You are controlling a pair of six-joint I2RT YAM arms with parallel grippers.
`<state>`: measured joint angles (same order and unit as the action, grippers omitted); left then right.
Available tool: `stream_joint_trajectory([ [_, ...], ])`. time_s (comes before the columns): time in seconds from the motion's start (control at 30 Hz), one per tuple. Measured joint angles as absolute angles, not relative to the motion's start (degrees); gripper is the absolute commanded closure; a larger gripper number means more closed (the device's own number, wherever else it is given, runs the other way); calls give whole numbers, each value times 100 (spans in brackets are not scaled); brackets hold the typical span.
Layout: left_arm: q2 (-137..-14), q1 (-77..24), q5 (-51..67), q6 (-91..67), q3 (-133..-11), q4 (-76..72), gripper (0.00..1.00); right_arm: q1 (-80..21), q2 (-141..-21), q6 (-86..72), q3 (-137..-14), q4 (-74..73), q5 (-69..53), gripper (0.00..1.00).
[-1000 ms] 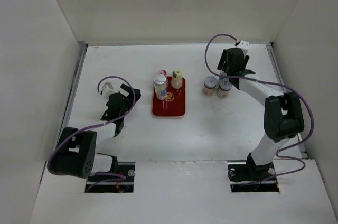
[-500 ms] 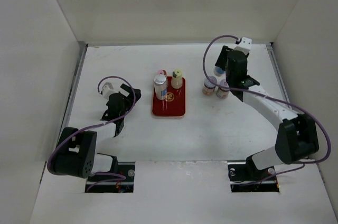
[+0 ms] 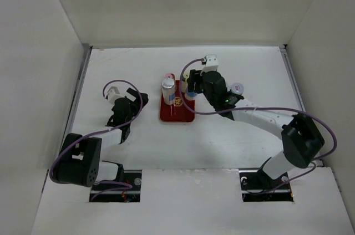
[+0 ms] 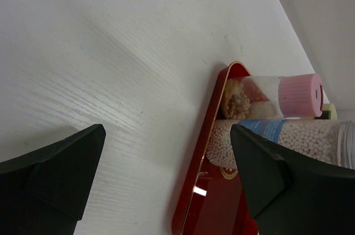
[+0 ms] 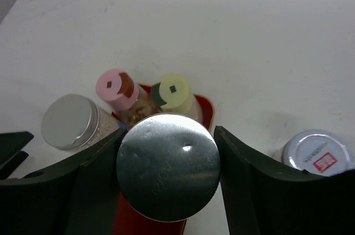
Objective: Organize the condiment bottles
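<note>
Since 1 second ago the right gripper (image 3: 191, 85) has swung left, away from the jars standing on the bare table (image 3: 222, 135), and now sits over the red tray (image 3: 177, 114). The left arm has not shifted.

At far left, the left gripper (image 4: 166, 135) is spread wide with nothing between its 2 fingers, just left of the tray and pointed at it. On the tray stand 3 bottles: a silver-lidded jar (image 5: 69, 119) leftmost, a pink-lidded jar (image 5: 113, 86) behind it, and a yellow-lidded jar (image 5: 171, 90) further right.

The right gripper is clamped on a 4th jar (image 5: 168, 165), with 1 finger against each side. Its plain silver lid sits over the tray, just in front of the pink and yellow ones. Whether it touches the tray cannot be told. Right of that, a jar with a red-labelled lid (image 5: 316, 152) stands on the table, apart from the tray.
</note>
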<state>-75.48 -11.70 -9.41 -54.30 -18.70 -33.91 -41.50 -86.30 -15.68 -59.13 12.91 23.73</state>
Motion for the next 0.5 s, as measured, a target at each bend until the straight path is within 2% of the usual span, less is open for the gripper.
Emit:
stream_joint_trajectory([
  [0.3, -7548, -1181, -945, -5430, -1870, -3391, 0, -4246, -9754, -1640, -6324, 1203, 2204, 49],
  [0.5, -7548, -1192, -947, -5430, -1870, -3391, 0, -4252, -9996, -1627, -6545, 1251, 2270, 46],
])
